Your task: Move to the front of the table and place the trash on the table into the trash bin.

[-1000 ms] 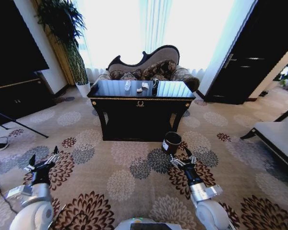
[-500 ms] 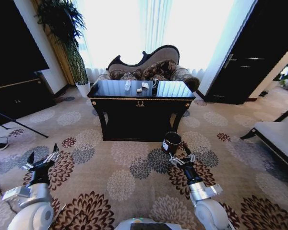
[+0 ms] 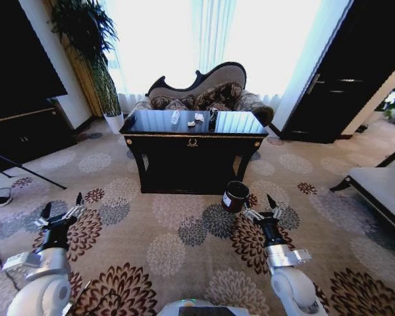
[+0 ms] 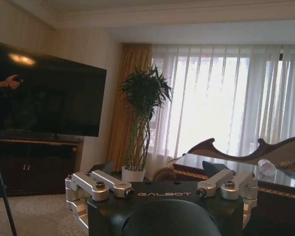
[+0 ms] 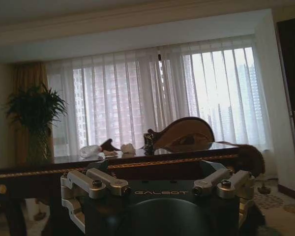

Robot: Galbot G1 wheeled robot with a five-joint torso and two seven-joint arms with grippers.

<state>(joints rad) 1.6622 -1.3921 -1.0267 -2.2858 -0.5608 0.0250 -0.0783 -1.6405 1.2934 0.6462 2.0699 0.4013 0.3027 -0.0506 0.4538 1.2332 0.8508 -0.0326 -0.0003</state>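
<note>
The glossy black table [image 3: 192, 139] stands ahead across the carpet, far beyond both arms. Trash lies on its top: a clear bottle [image 3: 175, 117], two white paper bits [image 3: 198, 118] and a dark item [image 3: 212, 118]. The round black trash bin [image 3: 236, 196] sits on the floor by the table's front right leg. My right gripper [image 3: 262, 207] hovers open and empty just right of the bin. Low on the left, my left gripper [image 3: 61, 209] is open and empty too. The right wrist view shows the table [image 5: 137, 164], bottle [image 5: 91, 151] and a paper bit [image 5: 128, 148].
A curved sofa [image 3: 207, 89] stands behind the table. A potted plant [image 3: 92, 52] and a dark TV cabinet [image 3: 23, 135] line the left side, with a tripod leg [image 3: 23, 170] on the floor. A dark door [image 3: 342, 79] and a bench [image 3: 382, 191] are on the right.
My right gripper has swung to the right and slightly forward, now beside the bin. My left gripper rose a little. The table and trash are unmoved.
</note>
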